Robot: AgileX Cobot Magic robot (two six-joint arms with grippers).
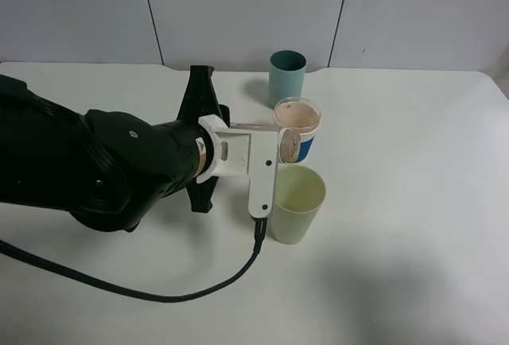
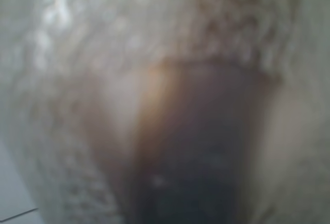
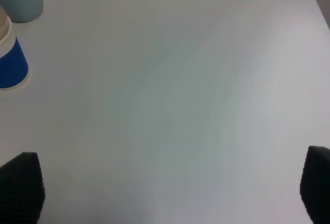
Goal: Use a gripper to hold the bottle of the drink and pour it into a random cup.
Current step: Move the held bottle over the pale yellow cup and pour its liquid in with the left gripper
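Note:
My left gripper [image 1: 278, 151], white on a bulky black arm, is shut on the bottle of the drink [image 1: 288, 147]. The bottle lies tipped on its side above and just behind the rim of the pale yellowish-green cup [image 1: 297, 203]. Only a tan-rimmed sliver of it shows past the white fingers [image 1: 262, 178]. The left wrist view is filled with a blurred close-up of the bottle [image 2: 196, 141], dark brown liquid inside. In the right wrist view my right gripper [image 3: 165, 193] stands open over bare table, holding nothing.
A blue-and-white paper cup [image 1: 301, 126] stands right behind the bottle, and a teal cup [image 1: 286, 76] stands farther back. A black cable [image 1: 159, 293] trails across the white table [image 1: 413, 202] in front of the left arm.

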